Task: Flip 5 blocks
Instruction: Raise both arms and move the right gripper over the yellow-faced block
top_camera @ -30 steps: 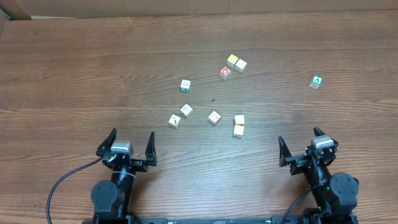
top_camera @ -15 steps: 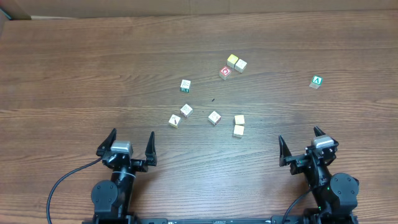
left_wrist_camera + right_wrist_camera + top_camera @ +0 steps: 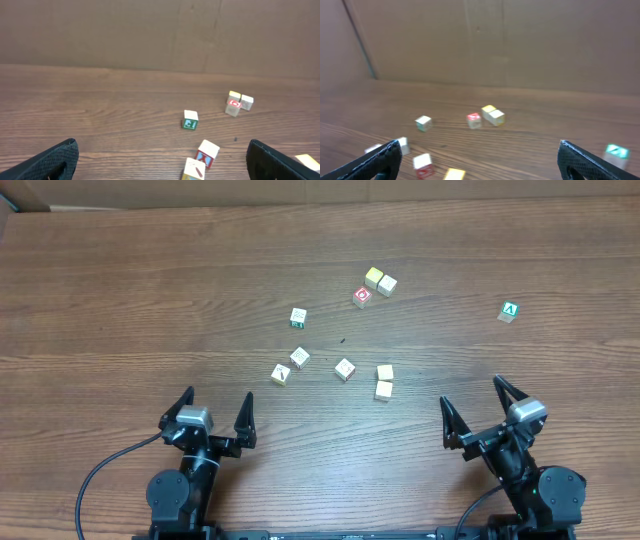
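Since the earlier overhead pictures the right gripper [image 3: 470, 391] has swung a little, its fingers now angled more toward the far left, and the left gripper [image 3: 219, 393] has edged slightly right; no cube has shifted. Both grippers stand released, jaws spread wide and holding nothing, raised over the near edge of the table [image 3: 120, 300], the left one trailing a black cable [image 3: 100, 475]. Outward from them lie the blocks [image 3: 345, 368]: five pale cubes in a loose cluster at mid-table, between the two arms and well apart from either, three scattered to the left and two just beside each other, perhaps touching, to the right. Farther off stands a cube with a green side [image 3: 298, 317], then a red-faced cube [image 3: 362, 296] just beside a touching pair, a yellow-topped cube [image 3: 374, 277] and a cream cube [image 3: 387, 284], and alone at the far right a green cube [image 3: 510, 311] with a white A. That makes ten cubes in all, five of them the near pale ones, and two grippers. I judge the task to be at its opening, the reach toward a first block; whether any has been turned I cannot tell. The next move calls for one arm to extend over the cluster, lower its open jaws around a single cube, close on opposite faces and roll it onto another face; the scattered three give the fingers more room than the close pair
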